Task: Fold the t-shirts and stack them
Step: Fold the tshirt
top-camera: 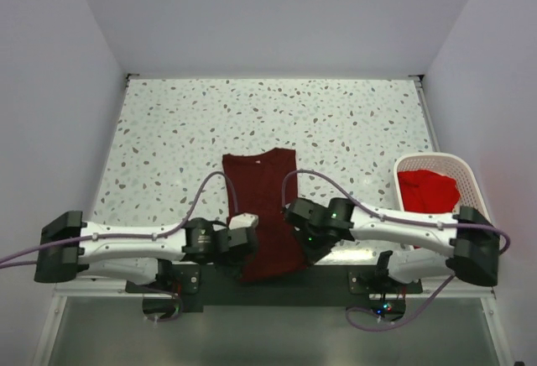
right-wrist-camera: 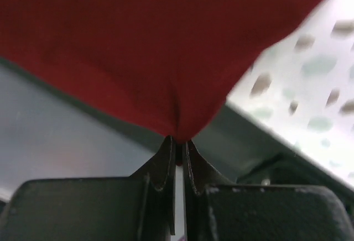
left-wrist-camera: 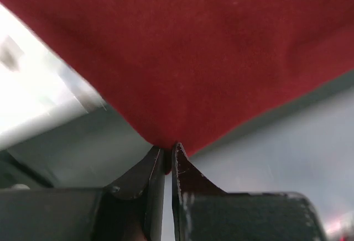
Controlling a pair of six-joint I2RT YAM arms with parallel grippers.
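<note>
A dark maroon t-shirt (top-camera: 262, 206) lies lengthwise on the speckled table, folded into a narrow strip, its near end hanging over the table's front edge. My left gripper (top-camera: 245, 233) is shut on its near left edge; in the left wrist view the cloth (left-wrist-camera: 182, 53) fills the top and is pinched between my fingertips (left-wrist-camera: 167, 151). My right gripper (top-camera: 295, 225) is shut on the near right edge; in the right wrist view the cloth (right-wrist-camera: 155, 47) is pinched at my fingertips (right-wrist-camera: 179, 141). Brighter red shirts (top-camera: 428, 190) lie in the basket.
A white mesh basket (top-camera: 466, 183) stands at the table's right edge. The speckled table (top-camera: 168, 131) stretches behind the shirt to grey walls. The dark mounting rail (top-camera: 277, 286) runs along the near edge below both arms.
</note>
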